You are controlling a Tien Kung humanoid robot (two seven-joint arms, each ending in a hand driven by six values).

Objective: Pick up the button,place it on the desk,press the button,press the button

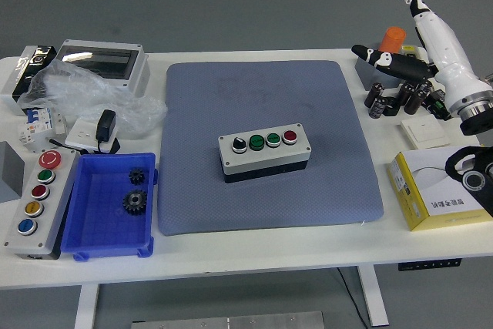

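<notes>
Button box point(265, 152) — centred on grey mat point(339, 129), worktop middle, buttons up for pressing. Right robot hand point(400, 36) — far right corner, fingers apart, empty, well clear.

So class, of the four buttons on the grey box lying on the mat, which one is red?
The rightmost button; the two beside it are green and the leftmost is a black-and-white knob.

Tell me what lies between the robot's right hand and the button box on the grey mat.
In the head view, bare grey mat, a strip of white table and some black cylindrical parts separate the right hand from the button box.
</notes>
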